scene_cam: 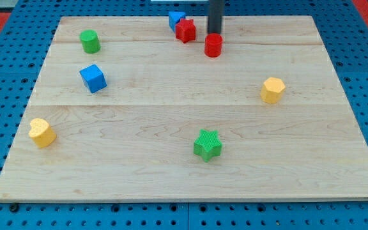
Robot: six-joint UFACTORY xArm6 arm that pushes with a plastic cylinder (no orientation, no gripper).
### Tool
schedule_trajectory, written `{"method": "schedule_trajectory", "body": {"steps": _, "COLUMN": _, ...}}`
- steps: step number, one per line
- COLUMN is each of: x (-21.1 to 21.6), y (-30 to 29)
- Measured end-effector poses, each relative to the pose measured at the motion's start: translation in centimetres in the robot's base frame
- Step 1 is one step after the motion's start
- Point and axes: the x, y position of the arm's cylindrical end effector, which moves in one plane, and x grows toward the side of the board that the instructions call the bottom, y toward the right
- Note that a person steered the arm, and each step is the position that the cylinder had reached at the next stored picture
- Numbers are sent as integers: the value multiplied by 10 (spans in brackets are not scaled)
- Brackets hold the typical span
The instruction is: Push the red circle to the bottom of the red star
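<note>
Rod and red cylinder sat nearly touching: my tip (214, 33), the lower end of a straight dark rod, stood just above the red round plastic block, the red circle (213, 45), on the side toward the view's top. There were no jaws to report, only that bare rod end. The red circle lay near the top of the pale wooden board (184, 166), to the view's right of and slightly lower than the red star-shaped block (185, 30), the two close but apart. A blue block (176, 19), its shape unclear, touched the red star on its upper left.

The move turned on this: the circle had to travel toward the view's left to end under the star, yet my tip was above it, so a push from there would likely drive it downward rather than across. I judged the tip needed to come round to the circle's right side first.

Well apart lay a green cylinder (89, 41), a blue cube (93, 78), a yellow heart-like block (41, 132), a green star (207, 144) and a yellow hexagonal block (272, 89); none stood in the path
</note>
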Motion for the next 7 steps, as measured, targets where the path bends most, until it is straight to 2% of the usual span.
{"method": "schedule_trajectory", "body": {"steps": 1, "x": 0, "y": 58}}
{"method": "schedule_trajectory", "body": {"steps": 2, "x": -19, "y": 48}}
{"method": "schedule_trajectory", "body": {"steps": 3, "x": -52, "y": -11}}
{"method": "schedule_trajectory", "body": {"steps": 7, "x": -52, "y": -23}}
